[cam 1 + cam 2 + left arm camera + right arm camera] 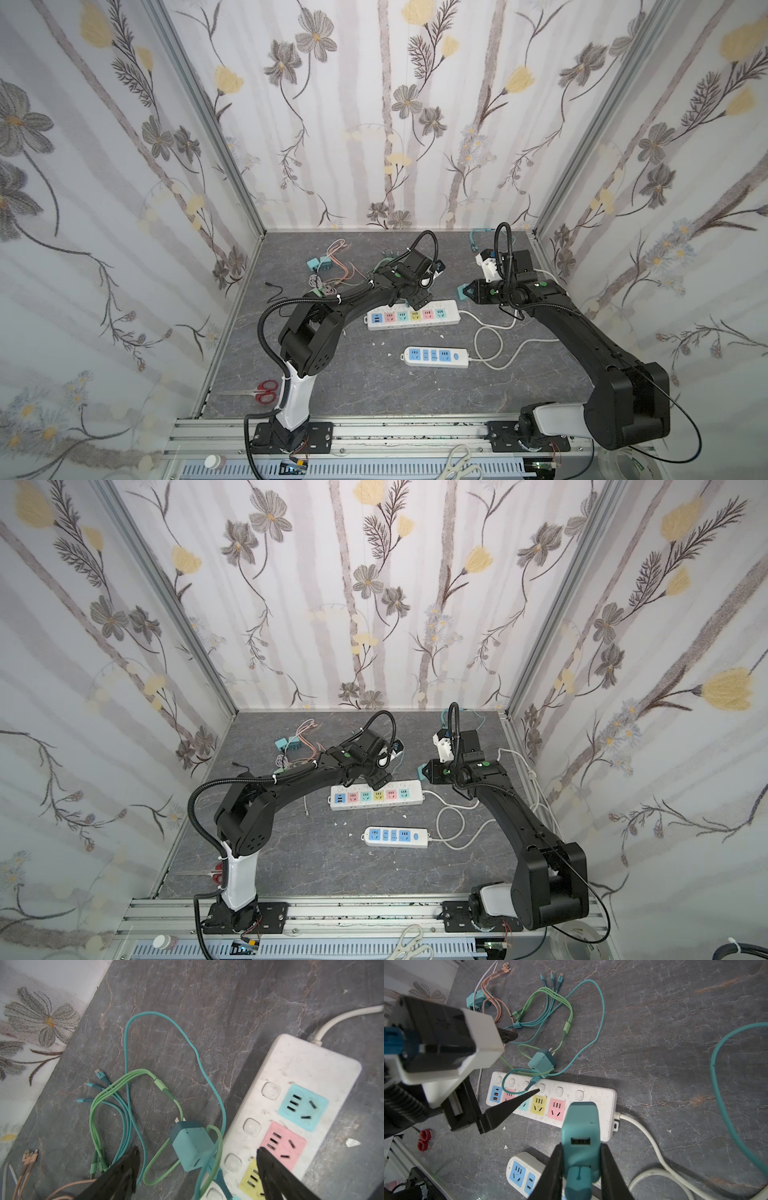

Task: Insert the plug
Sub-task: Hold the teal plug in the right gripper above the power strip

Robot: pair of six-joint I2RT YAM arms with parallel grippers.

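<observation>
Your right gripper [581,1157] clamps the plug [462,291], hovering at two o'clock off the strip [415,325]. The left gripper [197,1149] gapes empty. You're mid-carry, I'd say: next, square it over a socket [556,1108] and press straight down.

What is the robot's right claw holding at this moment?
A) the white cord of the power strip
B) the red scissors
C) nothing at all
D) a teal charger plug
D: in the right wrist view the right gripper has its black fingers pressed against both sides of the teal charger plug.
</observation>
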